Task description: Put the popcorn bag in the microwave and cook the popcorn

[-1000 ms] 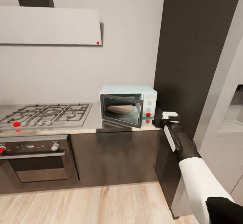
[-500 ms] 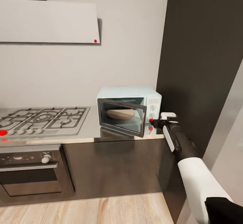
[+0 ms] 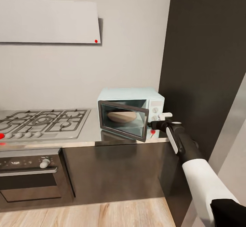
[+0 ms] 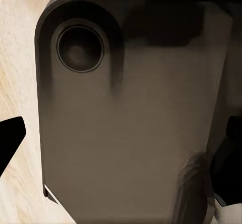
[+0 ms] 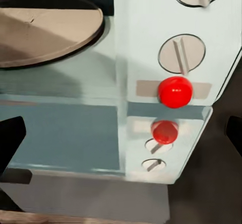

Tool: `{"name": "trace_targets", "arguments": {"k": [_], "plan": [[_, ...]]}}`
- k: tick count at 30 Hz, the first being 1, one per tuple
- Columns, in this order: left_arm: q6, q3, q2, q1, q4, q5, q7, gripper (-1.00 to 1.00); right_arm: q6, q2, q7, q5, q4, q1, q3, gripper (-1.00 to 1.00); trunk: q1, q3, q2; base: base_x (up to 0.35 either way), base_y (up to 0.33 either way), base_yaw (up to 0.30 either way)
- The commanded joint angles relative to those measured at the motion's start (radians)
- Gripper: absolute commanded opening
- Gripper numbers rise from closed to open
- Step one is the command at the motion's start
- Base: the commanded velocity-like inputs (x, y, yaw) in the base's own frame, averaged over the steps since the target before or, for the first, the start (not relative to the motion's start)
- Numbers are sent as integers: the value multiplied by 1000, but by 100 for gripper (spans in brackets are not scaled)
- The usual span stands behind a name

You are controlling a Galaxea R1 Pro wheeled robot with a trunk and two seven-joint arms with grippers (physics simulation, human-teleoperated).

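Note:
The pale mint microwave (image 3: 130, 94) stands on the steel countertop (image 3: 87, 135) against the tall dark cabinet. Its dark glass door (image 3: 123, 120) hangs ajar, swung out from its left hinge. Behind the glass lies a tan-brown round, flat plate; no kernels can be made out. My right gripper (image 3: 153, 124) (image 5: 121, 133) is open, right at the microwave's knob panel, with the red button (image 5: 175, 91) just ahead between its fingers. My left gripper (image 4: 121, 138) is open and holds nothing.
A gas hob (image 3: 44, 119) fills the countertop's left part, with a built-in oven (image 3: 30, 177) under it and a range hood (image 3: 48, 20) above. The tall dark cabinet (image 3: 205, 66) walls off the right side. Wood floor (image 3: 102, 215) runs along the cabinet fronts.
The view has shifted slightly with the robot. My right gripper has moved closer to the microwave panel and now covers the red button in the head view. The door stays ajar.

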Motion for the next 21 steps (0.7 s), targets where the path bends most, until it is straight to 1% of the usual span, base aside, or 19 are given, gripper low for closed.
{"name": "trace_targets", "arguments": {"k": [1,4,6,7,11,12,14,16,17,19,21], "plan": [[-1,0,0,0,-1,7,0,100,7,27,24,-24,-1,0,14,100,0,-1,0,0,0,0],[-1,0,0,0,-1,7,0,100,7,21,115,-22,3,0,15,100,0,-1,0,0,0,0],[-1,0,0,0,-1,7,0,100,7,20,156,-22,5,0,16,100,0,-1,0,0,0,0],[-1,0,0,0,-1,7,0,100,7,17,212,-20,7,0,17,100,0,-1,0,0,0,0],[-1,0,-1,0,-1,7,0,100,5,5,316,-20,7,0,18,100,0,-1,0,0,0,0],[-1,0,-1,0,-1,7,0,100,5,2,361,-20,7,0,18,100,0,-1,0,0,0,0],[-1,0,-1,0,-1,7,0,100,6,0,427,-20,7,0,18,100,0,-1,0,0,0,0],[-1,0,-1,0,-1,7,0,100,6,-1,463,-19,7,0,18,100,0,-1,0,0,0,0],[-1,0,-1,0,-1,7,0,100,6,-1,486,-9,7,0,18,100,0,-1,0,0,0,0],[-1,0,-1,0,-1,7,0,100,6,-1,504,13,7,0,18,100,0,-1,0,0,0,0],[-1,0,-1,0,-1,7,0,100,6,-1,513,21,7,0,18,100,0,-1,0,0,0,0]]}}
